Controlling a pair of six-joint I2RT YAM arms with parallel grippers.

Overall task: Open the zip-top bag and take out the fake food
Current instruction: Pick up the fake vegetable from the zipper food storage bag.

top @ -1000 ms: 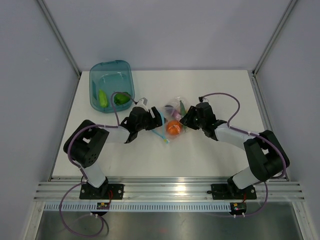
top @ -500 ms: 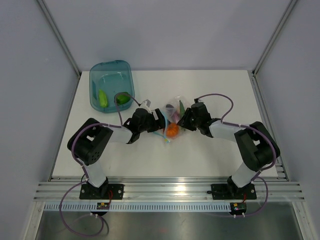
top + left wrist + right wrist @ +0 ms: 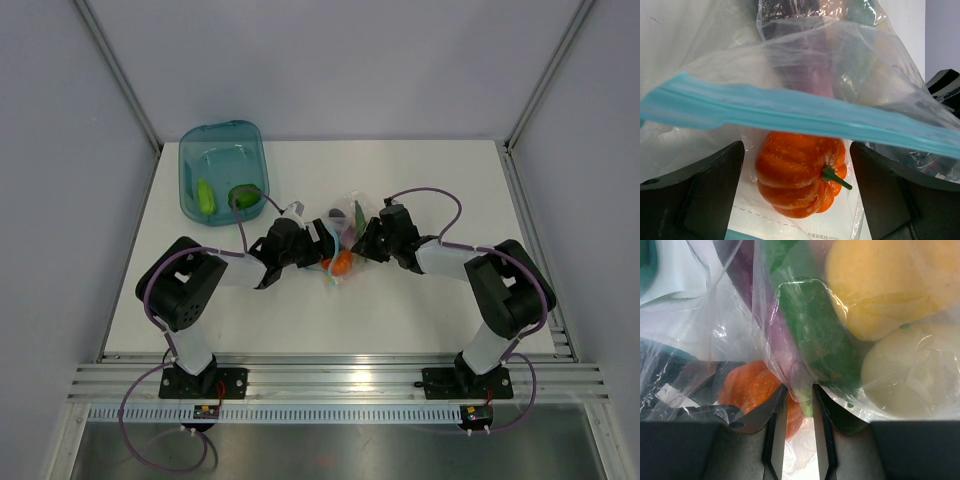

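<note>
Left tool [image 3: 796,165] hangs wide apart over the zip-top bag [image 3: 348,222], which lies on the bench [image 3: 430,300] between both arms, its blue zip strip [image 3: 790,112] crossing between the fingers. Right tool [image 3: 798,390] is part open at a fold of film. The bag looks light, soft and slippery, bulging with fake food [image 3: 880,285]; the stiffer strip, one lip for each tool, seems the surest hold.

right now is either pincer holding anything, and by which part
The right pincer is part open at a fold in the clear wall of the zip-top bag, not on its zip strip, and holds nothing yet. The left pincer is open, holding nothing.
</note>
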